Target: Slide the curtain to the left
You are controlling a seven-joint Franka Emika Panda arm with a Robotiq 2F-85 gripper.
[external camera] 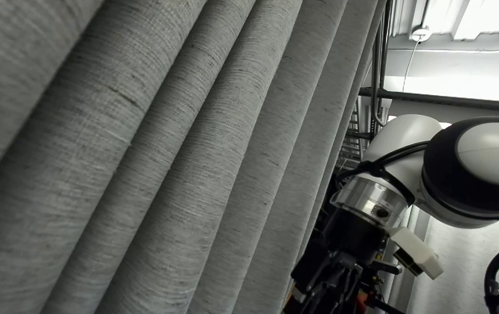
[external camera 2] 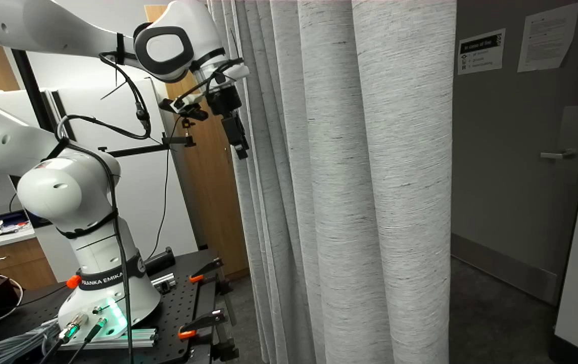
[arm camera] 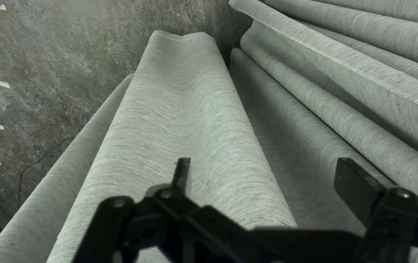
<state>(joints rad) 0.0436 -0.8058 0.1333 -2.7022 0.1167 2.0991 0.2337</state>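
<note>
In an exterior view, the curtain (external camera 2: pixel 349 182) is seen hung in folds through the centre of the frame; the gripper (external camera 2: pixel 241 151) is pointed downward at its left border. In the wrist view, the jaws are spread wide at bottom, with the curtain seen between and above them; contact cannot be determined.

The curtain (external camera 2: pixel 339 177) is matt woven cloth, finely ribbed and flecked with slubs. The arm (external camera 2: pixel 51 194) is smooth, plastic-looking and softly glossy; its wrist collar (external camera: pixel 365 195) is shiny bare metal. The hand (arm camera: pixel 265 171) looks mostly matt. In an exterior view, paper sheets (external camera 2: pixel 549 39) hang on a smooth door (external camera 2: pixel 501 177), upper right, and wood-grained panelling (external camera 2: pixel 210 202) stands left of centre. Upper left in the wrist view, the floor (arm camera: pixel 55 54) looks rough and mottled.
</note>
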